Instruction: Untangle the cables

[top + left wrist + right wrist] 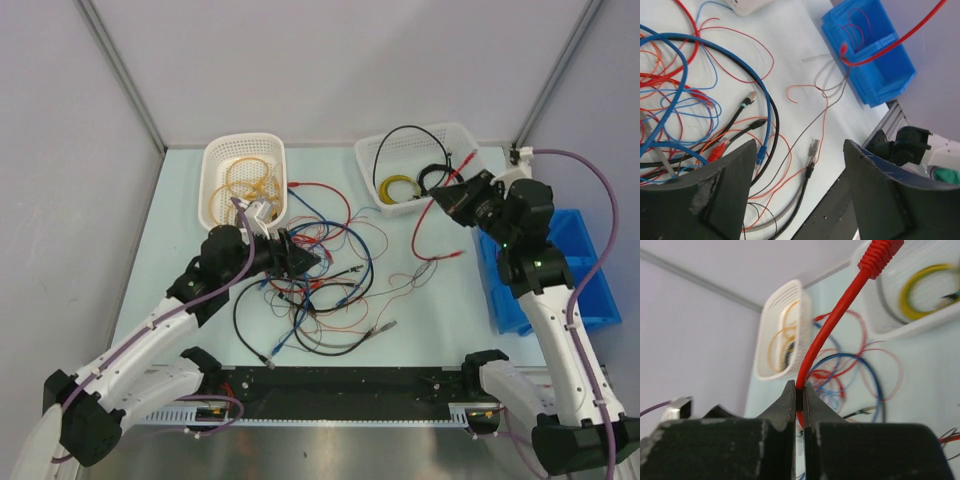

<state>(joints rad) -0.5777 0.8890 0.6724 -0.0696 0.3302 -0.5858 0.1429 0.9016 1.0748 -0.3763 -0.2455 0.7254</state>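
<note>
The cables (322, 272) lie as a loose tangle of red, blue, black and orange wires in the middle of the table, and the left wrist view looks down on the same cables (690, 95). My left gripper (300, 258) hovers over the tangle's left side. Its jaws (800, 145) stand wide open with nothing between them. My right gripper (447, 196) is raised at the back right, by the right basket. It (799, 390) is shut on a thick red cable (835, 315), whose red plug (880, 252) sticks up above the fingers. That red cable (418, 232) hangs above the table.
A white basket (212, 190) at the back left holds yellow-orange wire coils. Another white basket (365, 165) at the back right holds black and yellow cables. A blue bin (590, 290) stands at the right edge, under my right arm. Loose plug ends (812, 150) lie near the table's front edge.
</note>
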